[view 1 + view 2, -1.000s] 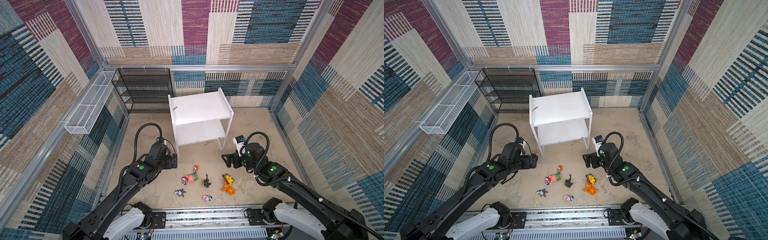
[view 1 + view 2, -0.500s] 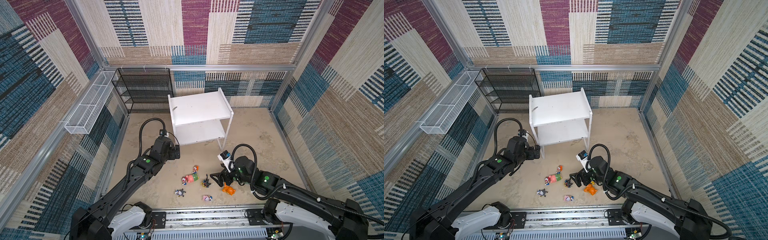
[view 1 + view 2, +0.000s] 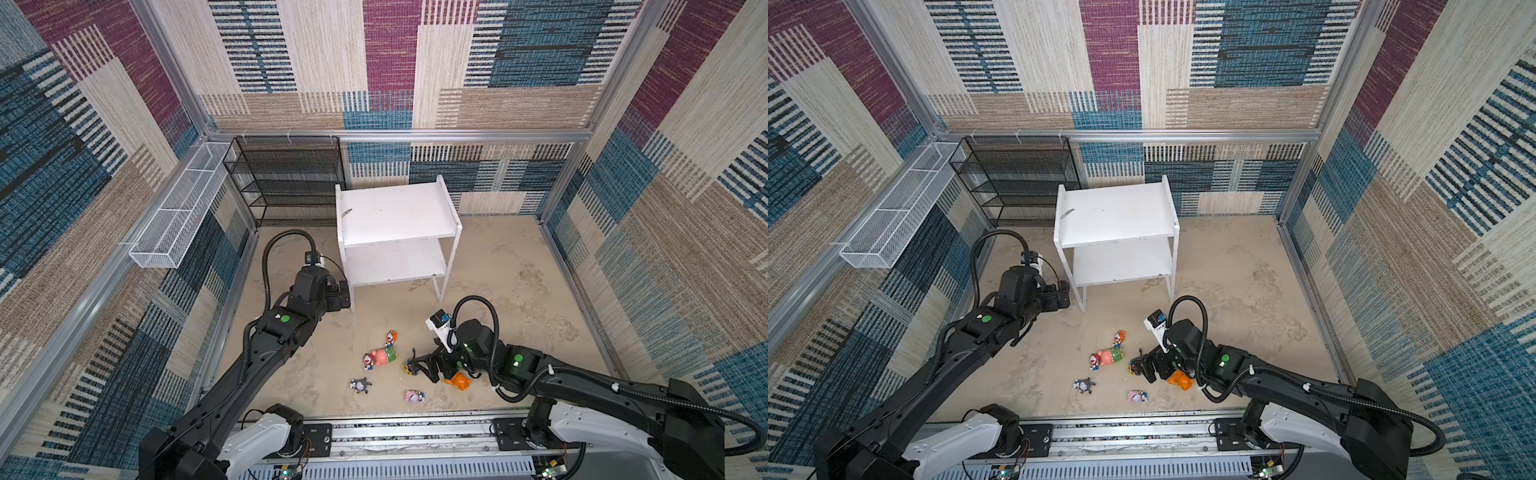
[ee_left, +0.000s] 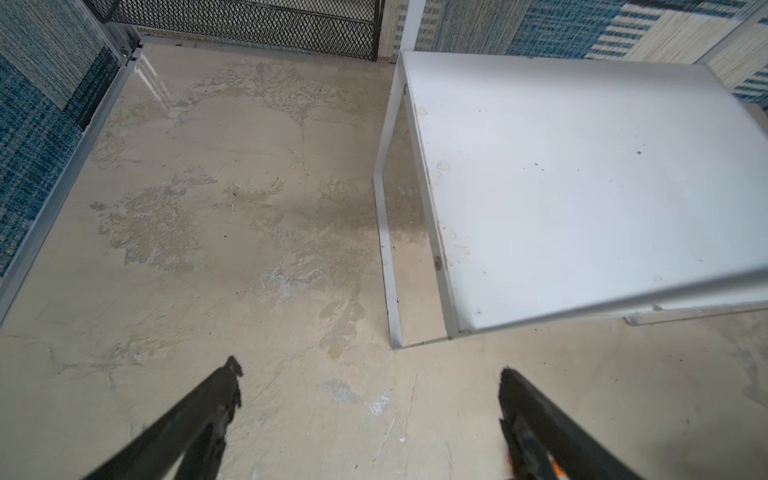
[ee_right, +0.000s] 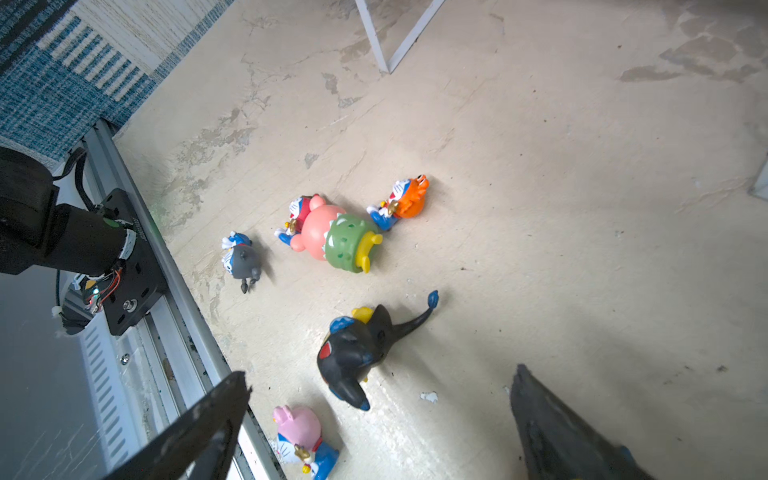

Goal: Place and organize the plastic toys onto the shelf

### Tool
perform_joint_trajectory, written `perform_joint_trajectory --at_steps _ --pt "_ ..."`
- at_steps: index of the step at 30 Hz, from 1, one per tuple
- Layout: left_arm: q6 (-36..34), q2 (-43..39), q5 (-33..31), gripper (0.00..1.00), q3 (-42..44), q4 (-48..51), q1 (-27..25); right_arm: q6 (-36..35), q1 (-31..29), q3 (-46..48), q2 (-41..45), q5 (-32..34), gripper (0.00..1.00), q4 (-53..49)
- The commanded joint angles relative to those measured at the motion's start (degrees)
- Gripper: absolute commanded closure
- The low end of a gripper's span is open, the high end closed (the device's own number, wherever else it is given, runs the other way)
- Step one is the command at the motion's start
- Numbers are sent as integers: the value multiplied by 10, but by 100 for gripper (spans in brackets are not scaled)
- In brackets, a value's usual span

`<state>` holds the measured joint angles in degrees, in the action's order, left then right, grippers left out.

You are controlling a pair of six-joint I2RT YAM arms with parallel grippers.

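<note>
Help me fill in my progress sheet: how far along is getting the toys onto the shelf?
Done: nothing; both boards of the white shelf are bare. In hand: the right gripper, open, hangs low at the black-hooded figurine, not gripping it; the left gripper is open and empty beside the shelf. Left: every visible toy, including the pink-and-green figurine, lies on the floor.

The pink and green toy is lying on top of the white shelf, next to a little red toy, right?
No. The pink and green toy lies on the floor, not on the white shelf; the little red toy is beside it. Both top views show this.
</note>
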<state>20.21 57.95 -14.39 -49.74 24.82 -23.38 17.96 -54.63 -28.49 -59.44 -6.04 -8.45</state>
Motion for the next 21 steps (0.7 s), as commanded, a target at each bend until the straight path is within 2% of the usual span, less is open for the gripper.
perform_joint_trajectory --at_steps 1,4,10,15,21 --pt "19 -37 47 1 18 54 -1 21 -7 -3 -15 -12 0 23" --pt "26 -68 68 1 32 99 0 34 -15 -11 -34 -4 0 22" --pt "46 -99 69 1 18 170 -1 20 -33 -50 -91 -4 0 16" --pt "54 -134 78 1 31 175 0 48 -38 -91 -143 21 1 -26" --pt "46 -136 101 1 26 161 0 89 -54 -75 -144 48 1 -39"
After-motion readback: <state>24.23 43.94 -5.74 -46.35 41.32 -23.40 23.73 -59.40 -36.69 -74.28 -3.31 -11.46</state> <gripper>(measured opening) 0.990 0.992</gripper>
